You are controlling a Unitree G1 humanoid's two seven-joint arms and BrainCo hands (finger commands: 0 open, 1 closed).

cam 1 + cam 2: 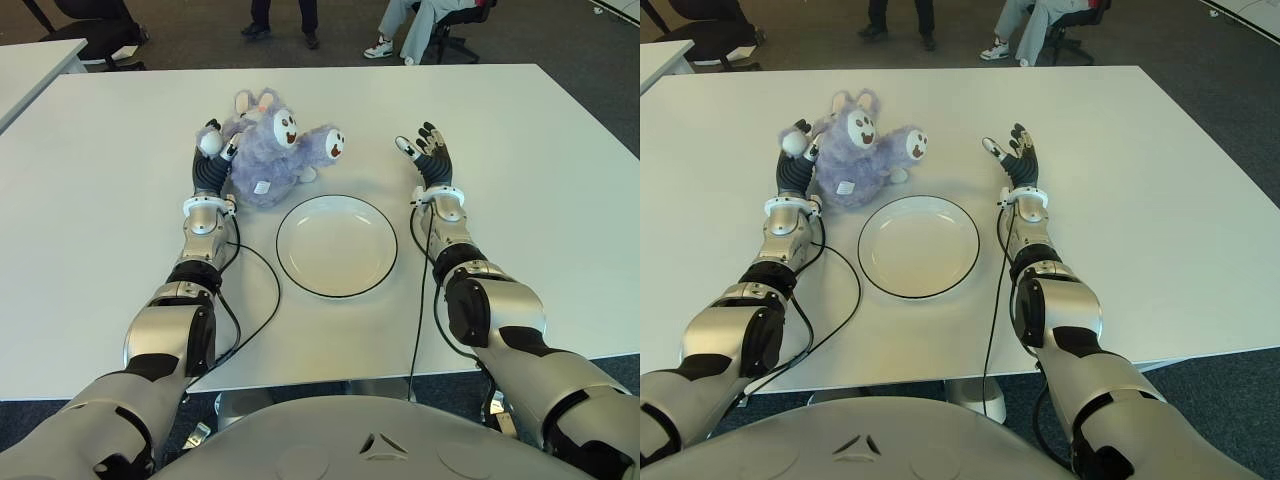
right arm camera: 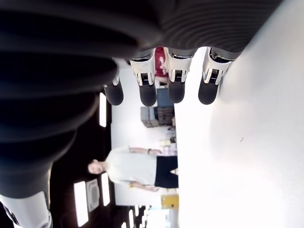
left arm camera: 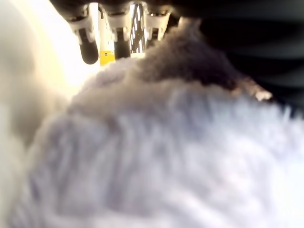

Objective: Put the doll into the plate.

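One soft, light purple plush doll (image 1: 270, 152) beyond white round plate (image 1: 337, 245); left hand (image 1: 212, 155) fingers against its compressible body, grip unclear; right hand (image 1: 428, 152) fingers spread, empty.

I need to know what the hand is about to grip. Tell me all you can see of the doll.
The doll is a fluffy lilac plush animal with upright ears, a mostly hidden face, white paw pads printed with dark eyes and mouths and a small sewn-in tag. It slumps on the table, just beyond the plate, apart from it. The left hand presses against its side; the fingers are not visibly closed around it.
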